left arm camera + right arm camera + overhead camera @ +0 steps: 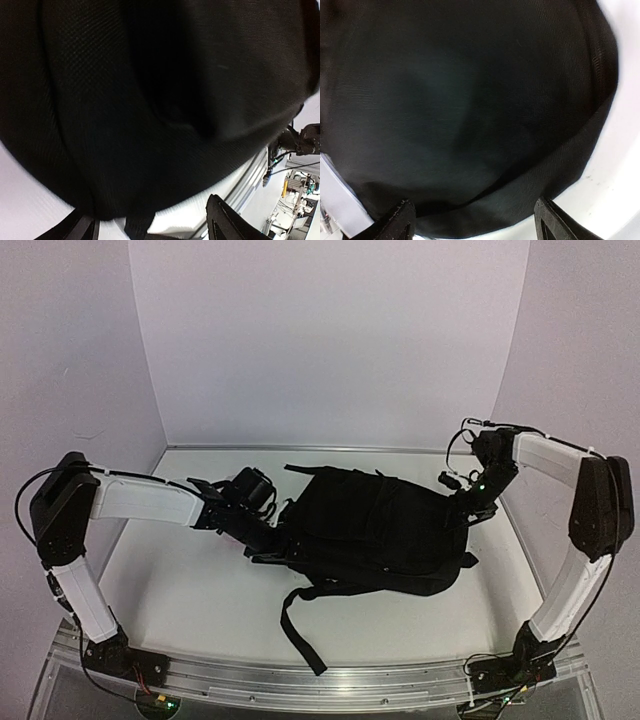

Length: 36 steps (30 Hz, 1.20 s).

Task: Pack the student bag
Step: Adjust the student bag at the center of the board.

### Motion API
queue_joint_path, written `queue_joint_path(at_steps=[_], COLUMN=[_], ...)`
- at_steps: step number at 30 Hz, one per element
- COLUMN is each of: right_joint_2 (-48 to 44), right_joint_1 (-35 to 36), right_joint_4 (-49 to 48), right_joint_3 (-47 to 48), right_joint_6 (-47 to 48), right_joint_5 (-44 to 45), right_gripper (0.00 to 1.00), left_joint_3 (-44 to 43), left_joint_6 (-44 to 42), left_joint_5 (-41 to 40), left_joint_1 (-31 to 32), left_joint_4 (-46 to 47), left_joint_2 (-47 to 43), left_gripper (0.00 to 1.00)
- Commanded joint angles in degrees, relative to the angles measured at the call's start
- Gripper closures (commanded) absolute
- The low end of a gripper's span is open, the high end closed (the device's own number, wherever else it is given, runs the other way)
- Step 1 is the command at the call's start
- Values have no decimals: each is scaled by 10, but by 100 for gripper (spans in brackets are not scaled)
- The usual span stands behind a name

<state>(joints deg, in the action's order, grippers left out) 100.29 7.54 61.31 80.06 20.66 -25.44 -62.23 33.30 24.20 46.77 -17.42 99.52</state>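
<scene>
in the middle of the white table lies the bag, a big lump of soft black fabric stretched across from left to right. a long strap trails from its near left corner toward the front edge of the table and ends just short of the metal rail that the arms are bolted to. a shorter loop of strap pokes out at the near right corner.

the left gripper is down at the bag's left end, reaching in from the left, low over the table. in the left wrist view its fingers stand wide apart at the bottom of the picture, released, with nothing pinched between them. the black cloth fills nearly the whole view just ahead of the tips, and a bit of strap hangs down between them over the white table.

the right gripper is at the bag's far right end, the arm bending down to it from the right. in the right wrist view its fingers are likewise spread wide and let go. the bag's rounded black side fills the picture beyond them, with white table showing at the right and lower right. whether either gripper's tips touch the cloth i cannot tell.
</scene>
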Motion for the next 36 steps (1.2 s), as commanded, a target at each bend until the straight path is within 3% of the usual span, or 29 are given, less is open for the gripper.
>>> queue_joint_path(at_steps=[1,5,8,12,17,22,26,36], right_joint_2=[42,63,67,67,42,-63,-158,-166], right_joint_1=[16,41,78,126,131,131,131,186], right_joint_4=[19,24,26,26,27,31,7,-71], right_joint_3=[-16,-32,-31,-10,4,-6,-45,-119], right_joint_6=[14,10,8,-4,-22,13,82,136], right_joint_5=[-52,-149,-191,-240,-272,-206,-128,17], right_gripper=[23,26,29,29,27,19,9,5], left_joint_3=[-32,-49,-97,-197,-148,-96,-118,-162], left_joint_6=[38,54,17,-60,-76,-78,-92,-70], left_joint_5=[-18,44,59,60,72,63,46,45], left_joint_1=[-12,-88,-133,-147,-124,-77,-43,-35], left_joint_4=[78,136,120,13,10,13,-30,-36], left_joint_2=[29,54,70,98,24,-36,-18,54], left_gripper=[28,39,45,44,35,30,28,32])
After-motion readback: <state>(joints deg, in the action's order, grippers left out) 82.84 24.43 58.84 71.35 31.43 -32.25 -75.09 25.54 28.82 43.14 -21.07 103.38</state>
